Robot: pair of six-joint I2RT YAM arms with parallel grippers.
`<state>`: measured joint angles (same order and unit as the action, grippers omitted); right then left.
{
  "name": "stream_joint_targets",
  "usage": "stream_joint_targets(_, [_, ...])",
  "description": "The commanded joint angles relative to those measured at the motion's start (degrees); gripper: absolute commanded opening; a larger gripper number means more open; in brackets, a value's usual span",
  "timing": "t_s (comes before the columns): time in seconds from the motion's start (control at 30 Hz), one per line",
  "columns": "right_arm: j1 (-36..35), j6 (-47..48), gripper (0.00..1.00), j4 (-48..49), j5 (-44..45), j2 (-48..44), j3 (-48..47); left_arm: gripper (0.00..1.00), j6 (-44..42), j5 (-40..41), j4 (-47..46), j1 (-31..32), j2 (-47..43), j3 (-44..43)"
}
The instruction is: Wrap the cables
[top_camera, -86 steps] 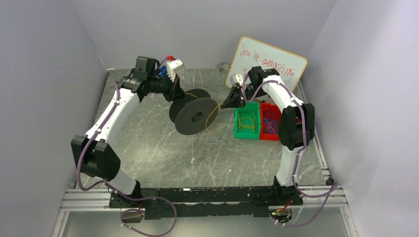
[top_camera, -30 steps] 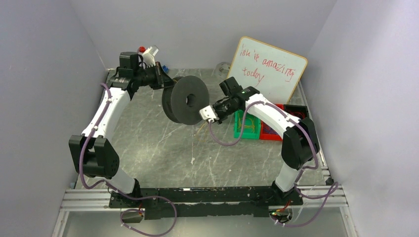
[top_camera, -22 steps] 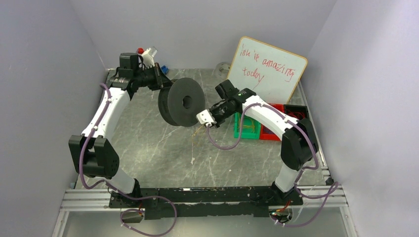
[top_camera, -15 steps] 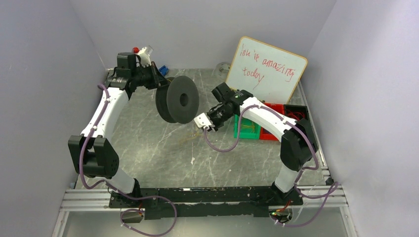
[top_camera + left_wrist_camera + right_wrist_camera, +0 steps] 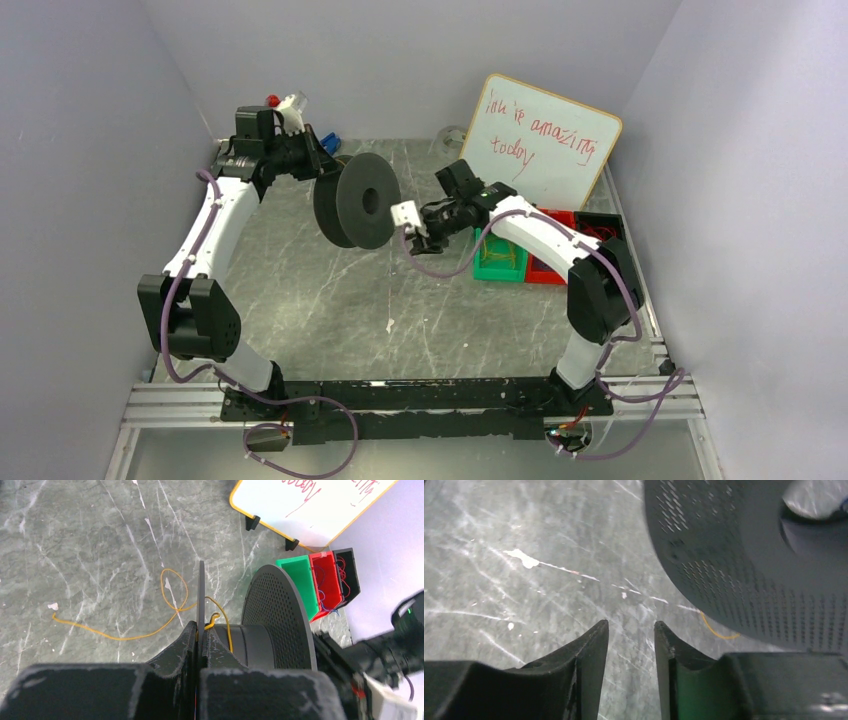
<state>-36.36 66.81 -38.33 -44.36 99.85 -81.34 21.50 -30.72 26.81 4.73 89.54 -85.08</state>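
Note:
My left gripper [image 5: 326,168] is shut on the thin near flange of the black spool [image 5: 358,200] and holds it tilted above the table. In the left wrist view the jaws [image 5: 201,626] clamp that flange edge-on. The yellowish cable [image 5: 170,596] lies in a loose loop and long tail on the table, and one end runs up over the spool's core [image 5: 227,630]. My right gripper [image 5: 420,232] is open and empty just right of the spool. In the right wrist view its fingertips [image 5: 631,627] frame bare table, with the perforated flange [image 5: 744,565] above and a short arc of cable [image 5: 716,631] beneath it.
Green [image 5: 497,250], red [image 5: 545,252] and black bins stand at the right, holding loose wires. A whiteboard [image 5: 540,130] with red writing leans at the back right. Grey walls close in both sides. The marble table [image 5: 330,300] spreads in front.
The left arm has turned the spool more edge-on and shifted it slightly left. The right gripper has moved lower and is still beside the spool. The cable below the spool no longer shows from above.

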Motion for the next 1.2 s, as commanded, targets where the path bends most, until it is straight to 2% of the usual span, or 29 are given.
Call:
stream_joint_targets(0.0, [5.4, -16.6, 0.45, 18.9, -9.2, -0.7, 7.1, 0.03, 0.6, -3.8, -4.4, 0.1, -2.3, -2.3])
stream_joint_targets(0.07, [4.9, -10.8, 0.52, 20.1, -8.4, -2.1, 10.9, 0.02, 0.3, -3.1, -4.0, 0.1, -2.1, -3.6])
stream_joint_targets(0.13, [2.7, -4.1, 0.56, 17.8, -3.6, -1.8, 11.9, 0.03, -0.3, -2.5, -3.1, 0.1, -1.9, -5.0])
stream_joint_targets(0.3, [0.0, -0.5, 0.58, 18.2, 4.6, 1.2, 10.4, 0.03, -0.9, -4.1, -3.7, 0.1, -2.2, -5.5])
stream_joint_targets(0.5, [-4.1, 7.4, 0.60, 18.8, 19.8, 7.1, 7.6, 0.03, -0.9, -5.1, -5.3, 0.1, -3.1, -3.2])
stream_joint_targets(0.8, [-9.6, 13.3, 0.62, 23.6, 37.8, 13.3, 4.4, 0.03, -0.9, -5.9, -6.0, 0.1, -2.8, -2.9])
stream_joint_targets(1.03, [-9.9, 18.4, 0.63, 25.8, 43.8, 16.2, 1.9, 0.02, -0.8, -6.1, -6.3, 0.1, -2.4, -2.7])
stream_joint_targets(1.17, [-9.9, 20.7, 0.64, 23.4, 44.2, 18.5, -1.0, 0.02, -0.6, -6.3, -6.6, 0.1, -2.2, -2.7])
